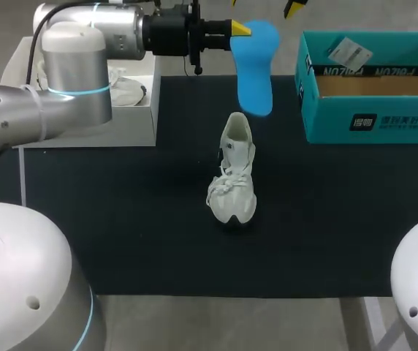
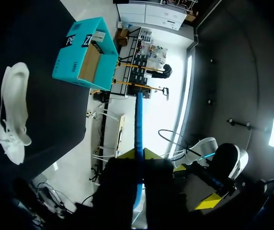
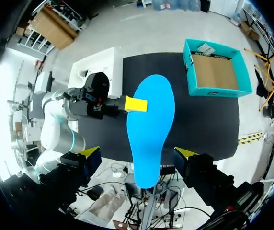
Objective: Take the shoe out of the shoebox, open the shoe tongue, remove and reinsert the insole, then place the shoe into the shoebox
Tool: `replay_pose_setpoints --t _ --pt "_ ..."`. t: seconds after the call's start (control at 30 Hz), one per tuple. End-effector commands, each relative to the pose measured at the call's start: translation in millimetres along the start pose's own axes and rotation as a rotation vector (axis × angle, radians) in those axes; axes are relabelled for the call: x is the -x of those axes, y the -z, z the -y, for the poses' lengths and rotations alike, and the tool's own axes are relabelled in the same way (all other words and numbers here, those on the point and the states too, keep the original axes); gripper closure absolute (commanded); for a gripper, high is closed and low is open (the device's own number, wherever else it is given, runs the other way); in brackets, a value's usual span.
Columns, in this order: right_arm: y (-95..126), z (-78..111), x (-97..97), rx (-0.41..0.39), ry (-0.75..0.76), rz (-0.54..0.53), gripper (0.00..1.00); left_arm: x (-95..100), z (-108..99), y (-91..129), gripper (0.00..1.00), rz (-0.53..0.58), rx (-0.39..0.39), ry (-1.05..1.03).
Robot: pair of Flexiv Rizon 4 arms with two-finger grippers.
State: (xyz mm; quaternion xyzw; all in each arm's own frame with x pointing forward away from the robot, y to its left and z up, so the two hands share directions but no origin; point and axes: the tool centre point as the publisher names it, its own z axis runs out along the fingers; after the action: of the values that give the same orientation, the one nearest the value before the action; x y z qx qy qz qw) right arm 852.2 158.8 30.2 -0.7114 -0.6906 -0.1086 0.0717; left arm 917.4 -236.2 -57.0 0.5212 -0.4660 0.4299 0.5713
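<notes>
A white sneaker (image 1: 234, 172) stands on the black mat (image 1: 121, 219), heel toward the back, also seen in the left wrist view (image 2: 12, 112). My left gripper (image 1: 240, 29) comes in from the left above the mat's far edge, shut on a blue insole (image 1: 256, 73) that hangs down over the shoe's heel end. In the left wrist view the insole (image 2: 138, 120) shows edge-on between the yellow tips of that gripper (image 2: 138, 154). My right gripper (image 3: 138, 153) is open high above the insole (image 3: 150, 129), its fingertips (image 1: 294, 6) apart from it on either side. The teal shoebox (image 1: 370, 84) stands open at the back right.
A white box (image 1: 85, 102) sits on the mat's back left corner, partly behind my left arm. The shoebox (image 3: 216, 69) holds only brown paper. My arms' white bases rise at both near corners.
</notes>
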Motion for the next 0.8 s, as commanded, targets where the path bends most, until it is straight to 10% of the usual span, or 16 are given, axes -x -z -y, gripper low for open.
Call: replay_pose_setpoints --t 0.03,0.8 --pt "9.5 -8.0 -4.4 -0.027 -0.047 0.118 0.0 -0.2 -0.5 0.2 1.0 0.006 0.0 -0.01" --pt "2.9 -3.1 -8.3 -0.009 -0.052 0.192 0.0 -2.2 -3.2 -2.7 1.0 0.003 0.002 -0.018"
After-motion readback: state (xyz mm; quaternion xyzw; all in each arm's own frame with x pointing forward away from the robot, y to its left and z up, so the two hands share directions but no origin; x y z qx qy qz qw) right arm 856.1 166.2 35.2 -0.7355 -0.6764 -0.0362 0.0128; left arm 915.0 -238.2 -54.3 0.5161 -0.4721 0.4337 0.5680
